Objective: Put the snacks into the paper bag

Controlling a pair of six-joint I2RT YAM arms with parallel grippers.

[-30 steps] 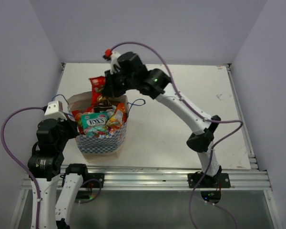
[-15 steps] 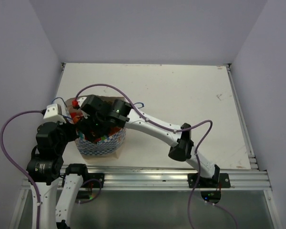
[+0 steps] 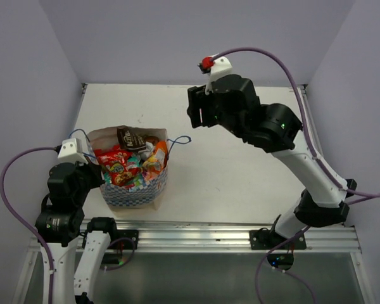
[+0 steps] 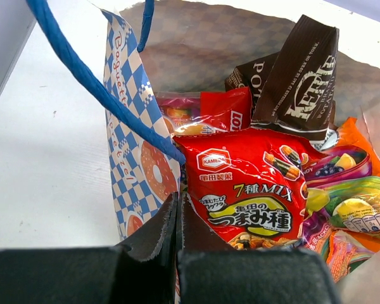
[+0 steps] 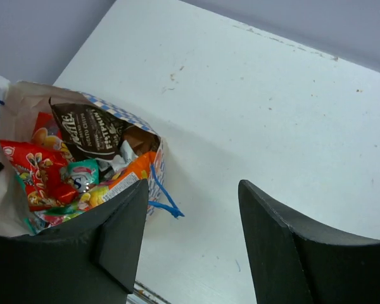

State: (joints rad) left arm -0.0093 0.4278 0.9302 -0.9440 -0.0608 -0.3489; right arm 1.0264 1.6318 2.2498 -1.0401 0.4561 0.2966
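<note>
The bag (image 3: 135, 192) stands upright and open-mouthed on the table (image 3: 240, 164), toward 8 o'clock of the tabletop in the top view, close to the near edge and the left arm's base. The snacks (image 3: 125, 166) fill it to the rim: a brown pack (image 3: 132, 138) leans up at the mouth's 12 o'clock side, a red pack (image 4: 253, 190) with Japanese lettering lies face up in the middle, and orange, green and teal packs crowd toward 3 to 5 o'clock. No pack lies out on the tabletop. One blue cord (image 3: 180, 140) droops over the rim at 2 o'clock of the bag and rests on the table; in the left wrist view the other cord (image 4: 95, 88) loops up over the checked wall. The left gripper (image 4: 178, 206) sits at 9 o'clock of the bag, its fingers pressed together on the edge of the checked wall, the paper running into the seam between them. The right gripper (image 5: 193, 185) hangs high over the table at about 1 o'clock of the bag and well apart from it, its fingers (image 5: 123, 221) spread wide with nothing between them; its own camera looks down on the bag at lower left and bare table beyond. Pale purple walls close in the table on three sides.
</note>
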